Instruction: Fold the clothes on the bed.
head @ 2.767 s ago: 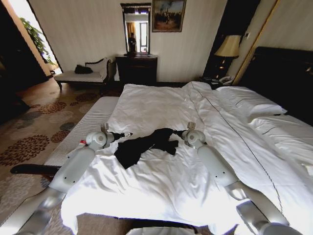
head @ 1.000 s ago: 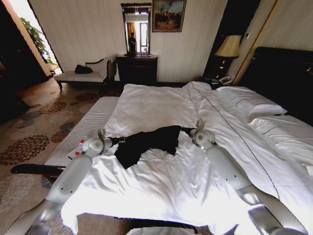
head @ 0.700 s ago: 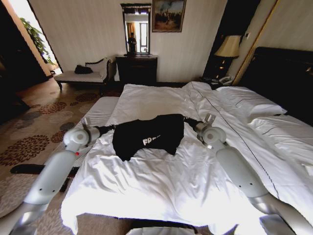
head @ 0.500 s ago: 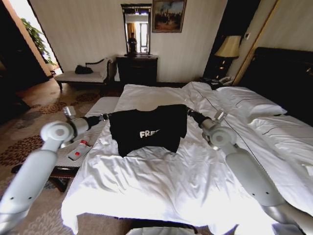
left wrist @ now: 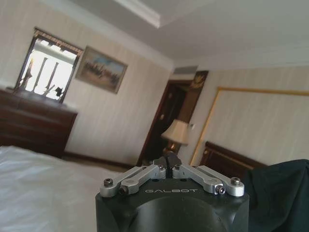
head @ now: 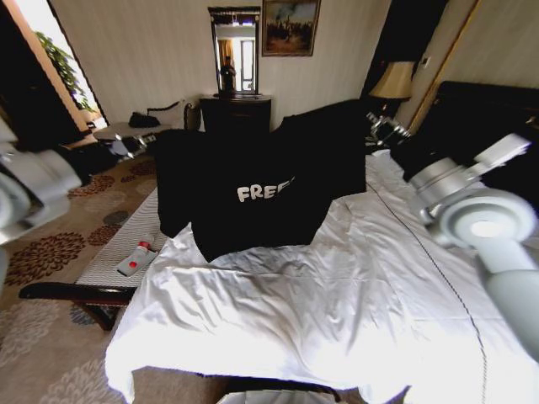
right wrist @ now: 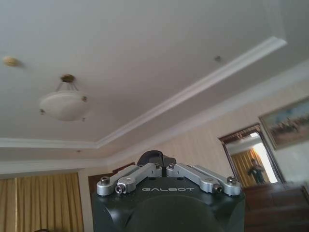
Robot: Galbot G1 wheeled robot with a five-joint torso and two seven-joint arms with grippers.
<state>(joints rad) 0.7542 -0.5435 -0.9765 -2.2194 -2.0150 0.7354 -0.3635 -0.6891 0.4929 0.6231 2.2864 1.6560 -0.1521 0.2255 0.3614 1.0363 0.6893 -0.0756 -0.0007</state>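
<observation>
While held up wide over the bed (head: 278, 311), soft black shirt (head: 269, 189), pinched tight by left gripper (head: 143, 145) and right gripper (head: 381, 128).

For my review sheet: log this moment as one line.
left gripper: shut on T-shirt | right gripper: shut on T-shirt | T-shirt: lifted, spread, hem clear of bed

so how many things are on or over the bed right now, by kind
black T-shirt held up over the bed, by left gripper and right gripper: 1
white duvet: 1
white bottle with red cap on the striped strip beside the duvet: 1
total: 3
</observation>
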